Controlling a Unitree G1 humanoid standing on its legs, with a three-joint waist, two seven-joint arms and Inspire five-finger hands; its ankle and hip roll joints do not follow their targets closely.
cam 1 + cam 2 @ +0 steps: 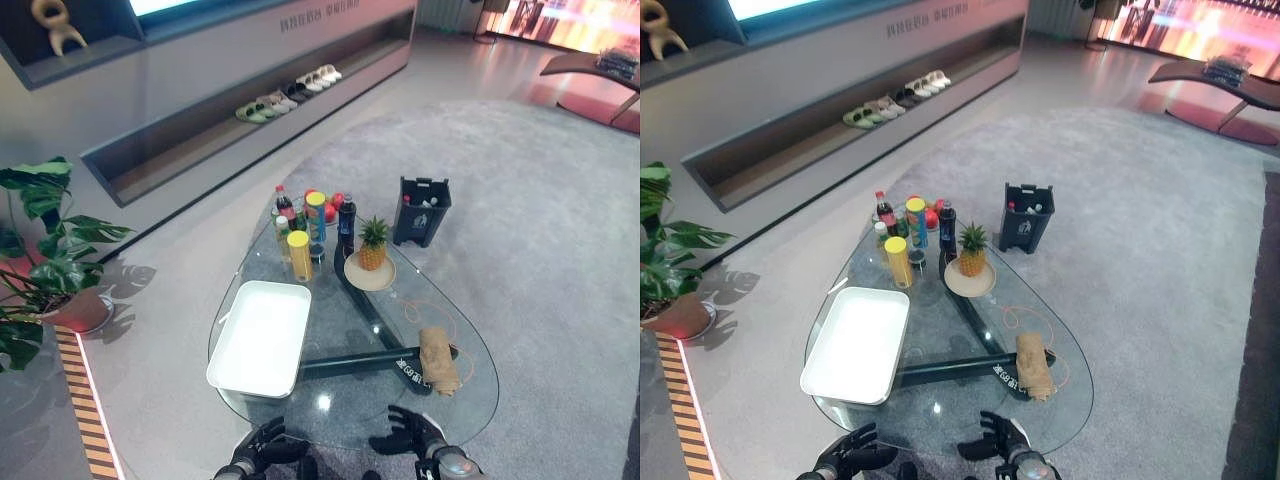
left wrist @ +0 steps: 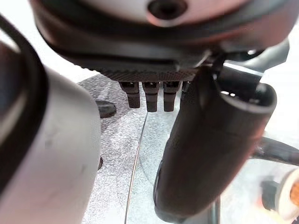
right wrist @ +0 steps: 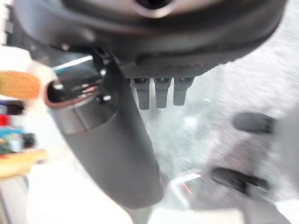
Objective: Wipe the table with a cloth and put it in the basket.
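Observation:
A tan cloth (image 1: 438, 360) lies rolled up on the right part of the glass table (image 1: 330, 400), with a thin cord looped beside it. A dark basket (image 1: 421, 210) stands on the carpet beyond the table's far right side and holds a few small things. My left hand (image 1: 262, 448) and right hand (image 1: 410, 432) hover at the table's near edge, both open with fingers relaxed and nothing in them. The cloth is ahead and to the right of my right hand, apart from it. In each wrist view the thumb (image 2: 210, 154) (image 3: 117, 149) stands out over the glass.
A white tray (image 1: 262, 335) sits on the table's left half. Several bottles and cans (image 1: 308, 225) cluster at the far end, beside a pineapple on a plate (image 1: 371, 262). A potted plant (image 1: 45, 255) stands left on the floor. Grey carpet lies to the right of the table.

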